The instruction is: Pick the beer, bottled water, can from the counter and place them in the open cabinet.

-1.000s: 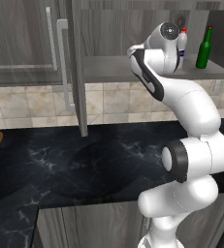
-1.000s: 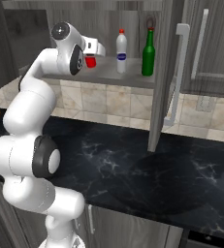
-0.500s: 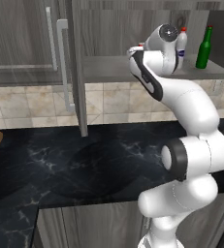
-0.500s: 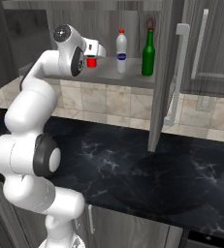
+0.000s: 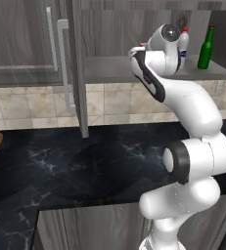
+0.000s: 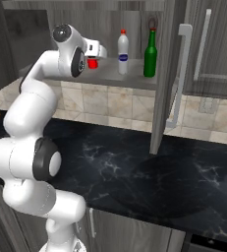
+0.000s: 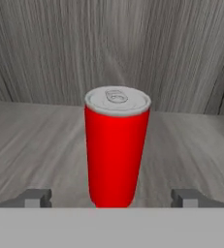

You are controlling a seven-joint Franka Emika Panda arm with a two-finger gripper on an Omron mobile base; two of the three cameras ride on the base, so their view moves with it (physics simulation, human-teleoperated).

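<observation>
The can [image 7: 116, 147] stands upright on the shelf of the open cabinet [image 6: 110, 78], in the left part of it as the right base view shows; the fingers [image 7: 36, 197] are spread wide, one on each side of the can and clear of its red wall, so nothing is gripped; the bottled water [image 6: 123, 46] and the beer [image 6: 150, 47] stand upright further right on the same shelf, near each other but apart, and the can is apart from both; the worktop [image 5: 85, 161] below carries none of the three drinks, so I judge that the task is almost finished and only the retreat of the hand is left; to do this well, the gripper [image 7: 112, 198] should go straight back along its own line, away from the far wall, with the fingers kept wide; a sideways swing could brush the can or the bottled water just to the right, and the cabinet door is close also.
</observation>
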